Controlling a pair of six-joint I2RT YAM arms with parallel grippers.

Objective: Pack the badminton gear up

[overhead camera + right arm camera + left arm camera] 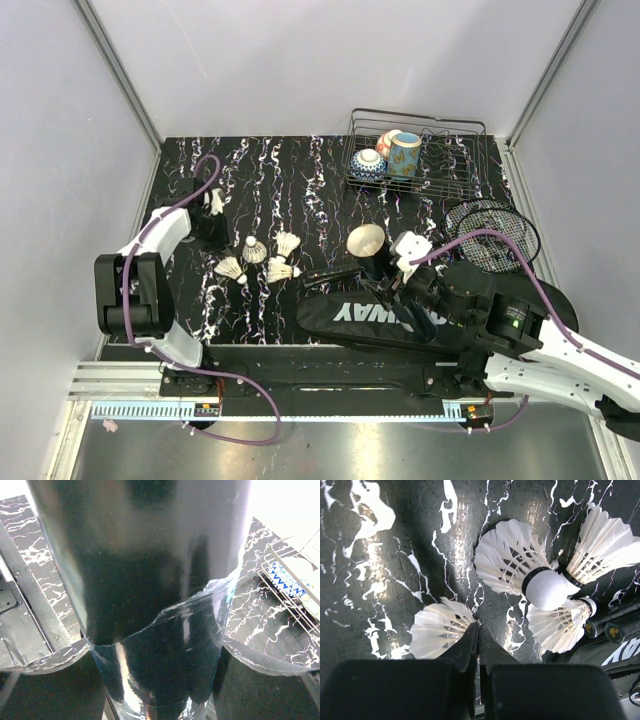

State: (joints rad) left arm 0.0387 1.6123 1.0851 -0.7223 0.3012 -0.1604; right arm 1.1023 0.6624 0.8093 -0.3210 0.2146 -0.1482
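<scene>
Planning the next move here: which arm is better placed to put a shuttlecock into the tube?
Left. The left pincer is shut right among the loose shuttlecocks, its tips at one's feathers. The right pincer is busy gripping the tube, whose mouth is open.

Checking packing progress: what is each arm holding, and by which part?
Right jaws clamp the tube around its body. Left jaws shut beside a shuttlecock; hold unclear.

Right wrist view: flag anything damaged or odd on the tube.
The clear film wrapped on the dark tube is torn: a ragged, lifted edge runs across its middle, leaving the upper part bare. Nothing else there looks off.
</scene>
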